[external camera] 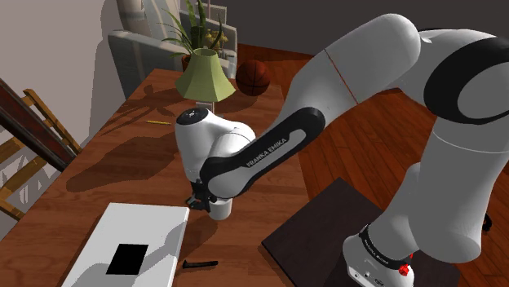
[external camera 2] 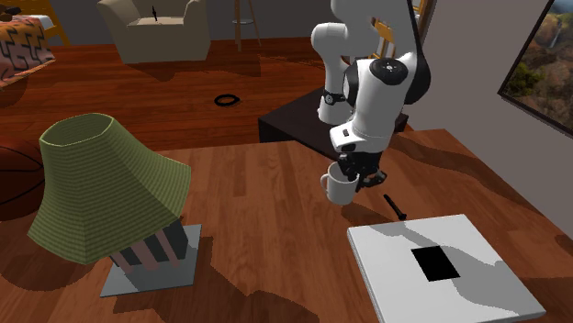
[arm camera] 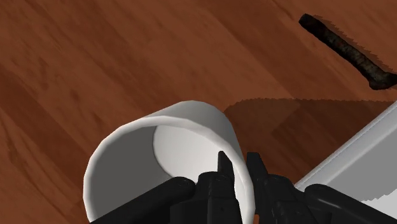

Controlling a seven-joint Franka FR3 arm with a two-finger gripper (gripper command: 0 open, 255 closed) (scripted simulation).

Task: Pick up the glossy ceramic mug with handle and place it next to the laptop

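White glossy mug is pinched by its rim between the jaws: pick-up is judged done; setting-down beside the white laptop near the jaws remains.

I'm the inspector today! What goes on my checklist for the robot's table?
Surface: brown wooden table.
Job's things: white mug, gripped by its wall; closed white laptop close beside it.
Clutter: lamp with a green shade; black stick; yellow stick.
Hand: black hand shut on the mug, one finger inside and one outside.
Cables: black loop on the floor, maybe a cable; cannot tell.
Surroundings: armchair, basketball, potted plant.
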